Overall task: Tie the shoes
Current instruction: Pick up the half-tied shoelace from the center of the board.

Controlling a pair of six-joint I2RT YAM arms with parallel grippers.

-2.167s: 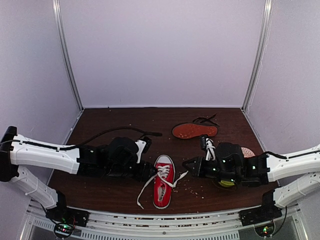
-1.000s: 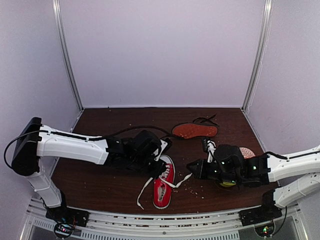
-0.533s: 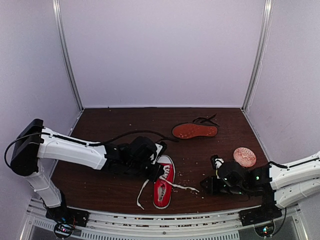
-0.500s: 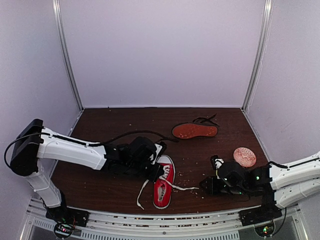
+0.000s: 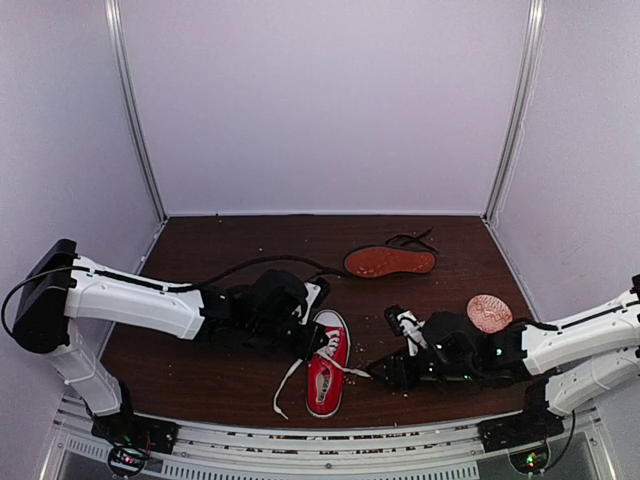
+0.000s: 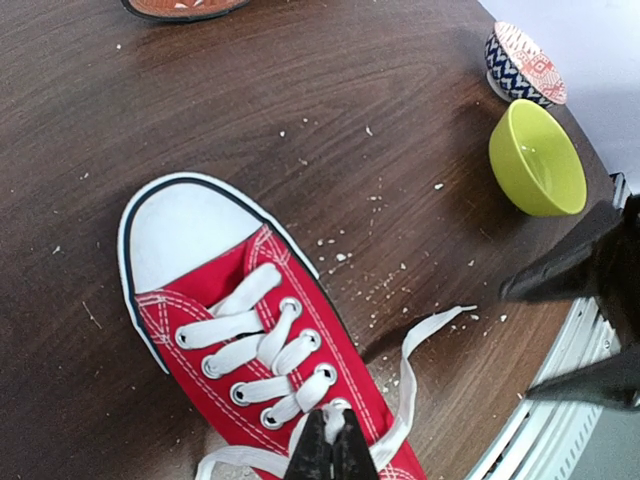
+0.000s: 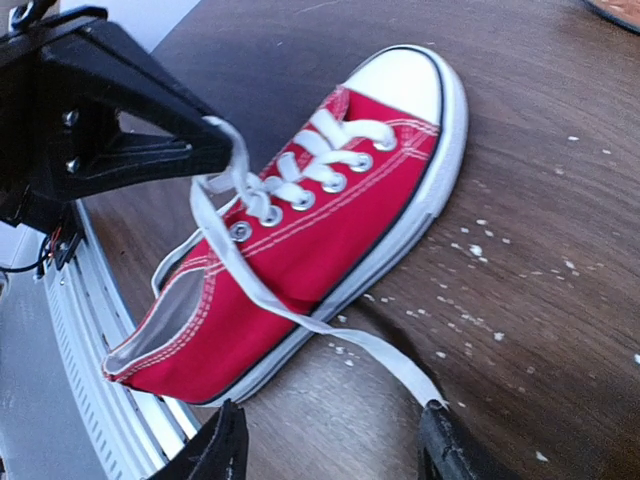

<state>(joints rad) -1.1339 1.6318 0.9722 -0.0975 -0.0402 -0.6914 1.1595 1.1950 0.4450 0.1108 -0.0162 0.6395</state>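
Red sneaker (image 5: 326,365) lies near-to-far, toe away.

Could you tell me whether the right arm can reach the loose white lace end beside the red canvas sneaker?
Probably yes: the right arm's open fingers sit right by the flat white lace end, with nothing in between.

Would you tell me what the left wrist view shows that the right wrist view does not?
Only the left wrist view shows the green bowl and the patterned bowl. Only the right wrist view shows the heel opening of the red sneaker. Both show its laced upper and the left gripper shut on its white lace.
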